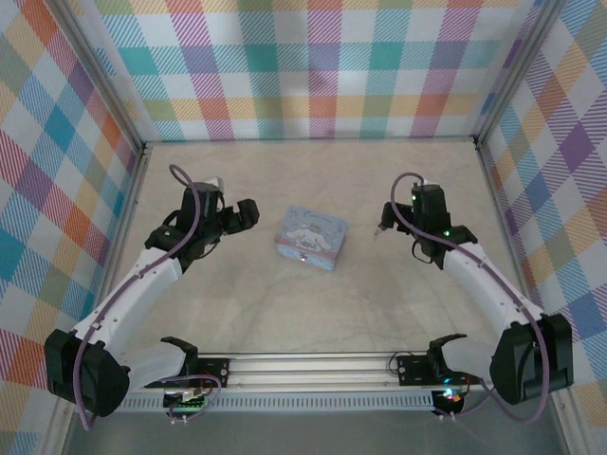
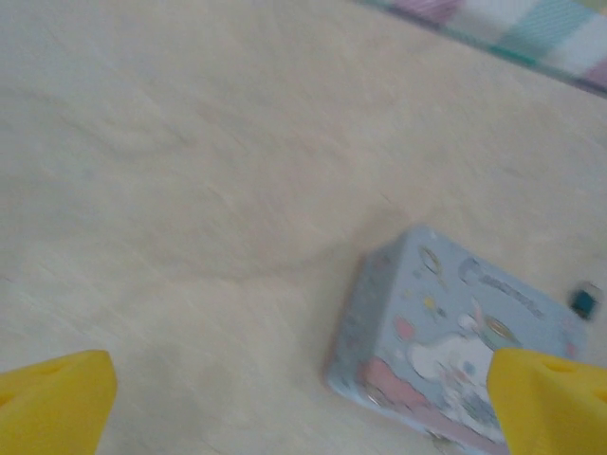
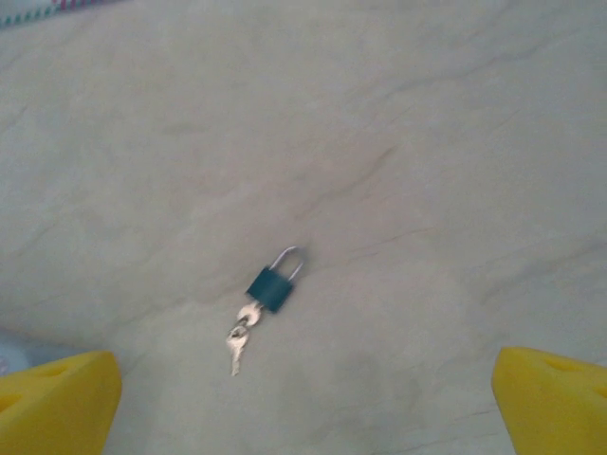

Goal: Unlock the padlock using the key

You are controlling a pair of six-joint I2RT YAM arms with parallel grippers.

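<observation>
Near the blue tin (image 1: 311, 237) lies the padlock (image 3: 273, 287); left end effector (image 2: 303, 403) and right end effector (image 3: 303, 403) released.

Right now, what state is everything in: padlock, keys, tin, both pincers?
padlock: lying flat on the table, not held, shackle looks closed.
keys: lying at the padlock's base; cannot tell whether one is inserted.
pale blue tin: lid shut, flat on the table.
left pincer: open, empty.
right pincer: open, empty.
</observation>
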